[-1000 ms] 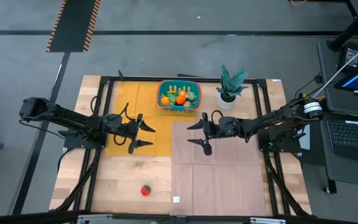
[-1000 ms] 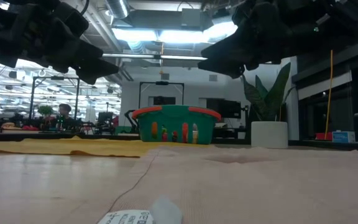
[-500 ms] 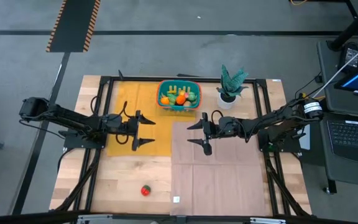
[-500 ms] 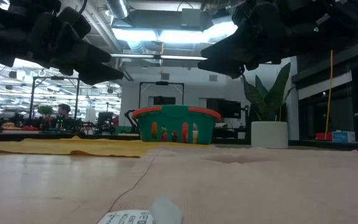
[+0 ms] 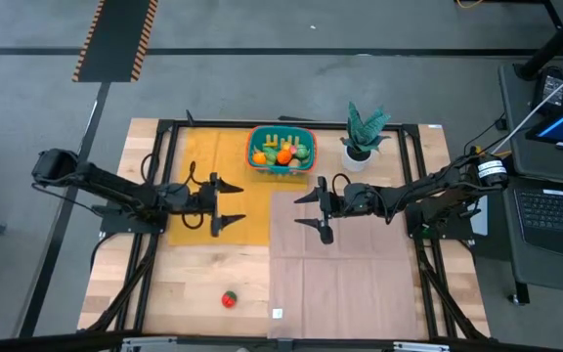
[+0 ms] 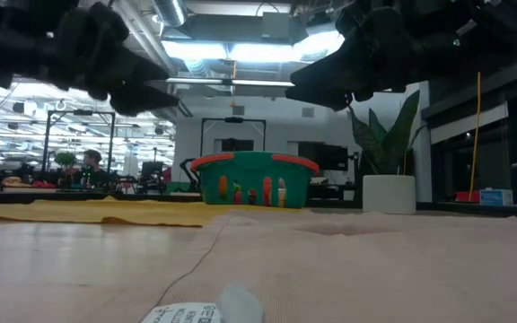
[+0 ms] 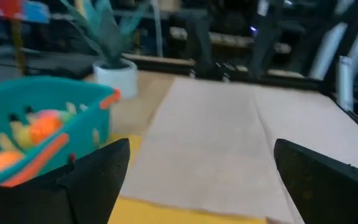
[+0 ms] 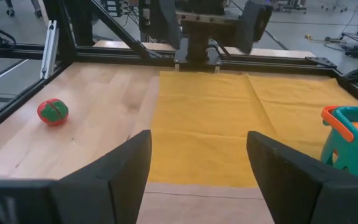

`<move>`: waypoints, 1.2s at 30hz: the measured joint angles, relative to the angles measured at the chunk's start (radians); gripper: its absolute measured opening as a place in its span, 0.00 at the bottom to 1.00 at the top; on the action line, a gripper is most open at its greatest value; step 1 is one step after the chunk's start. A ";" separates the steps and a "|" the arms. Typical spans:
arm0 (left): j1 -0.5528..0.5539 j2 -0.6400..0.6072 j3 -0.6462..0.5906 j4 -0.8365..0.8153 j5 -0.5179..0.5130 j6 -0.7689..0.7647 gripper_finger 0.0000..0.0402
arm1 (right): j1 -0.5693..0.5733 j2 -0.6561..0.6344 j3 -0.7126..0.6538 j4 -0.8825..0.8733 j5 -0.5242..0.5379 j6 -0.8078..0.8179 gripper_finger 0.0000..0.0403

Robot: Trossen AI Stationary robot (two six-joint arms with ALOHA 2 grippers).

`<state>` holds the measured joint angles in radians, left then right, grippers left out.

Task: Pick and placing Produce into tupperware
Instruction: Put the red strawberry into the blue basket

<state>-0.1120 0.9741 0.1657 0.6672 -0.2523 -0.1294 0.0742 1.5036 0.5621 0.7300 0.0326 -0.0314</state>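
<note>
The teal basket with the orange-red rim (image 5: 281,150) stands on the yellow mat at the far middle of the table. It holds several small yellow, orange and green toy produce pieces, which also show through the slots of the basket (image 6: 254,185). One red toy with a green top (image 5: 229,299) lies alone on bare wood near the front edge; in the right wrist view this red toy (image 8: 53,112) sits far from the fingers. My left gripper (image 5: 229,204) hovers open over the yellow mat, left of and nearer than the basket (image 7: 30,140). My right gripper (image 5: 313,212) hovers open over the pink mat, empty.
A potted green plant in a white pot (image 5: 364,135) stands right of the basket. A yellow mat (image 5: 208,166) and a pink mat (image 5: 345,274) cover parts of the wooden table. A black frame (image 5: 164,125) rims the table. A small white label (image 5: 278,313) lies near the front.
My left gripper has swung a little toward the far edge and the basket and risen slightly above the table, staying open. My right gripper has kept still. Nothing on the table has moved.
</note>
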 joint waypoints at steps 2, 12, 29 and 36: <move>-0.063 0.000 0.029 -0.007 -0.097 0.016 0.97 | 0.000 0.000 0.000 -0.001 0.000 0.006 0.65; -0.466 0.049 0.199 -0.247 -0.625 -0.080 0.97 | 0.002 0.000 0.000 -0.017 0.000 0.033 0.65; -0.854 0.575 0.690 -0.504 -1.066 -0.373 0.97 | 0.006 0.001 0.000 -0.122 0.000 0.110 0.65; -0.865 0.727 0.842 -0.629 -1.059 -0.563 0.97 | 0.055 0.001 0.000 -0.133 -0.001 0.105 0.65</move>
<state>-0.9771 1.7007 1.0078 0.0382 -1.3113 -0.6921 0.1293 1.5043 0.5625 0.5966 0.0319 0.0738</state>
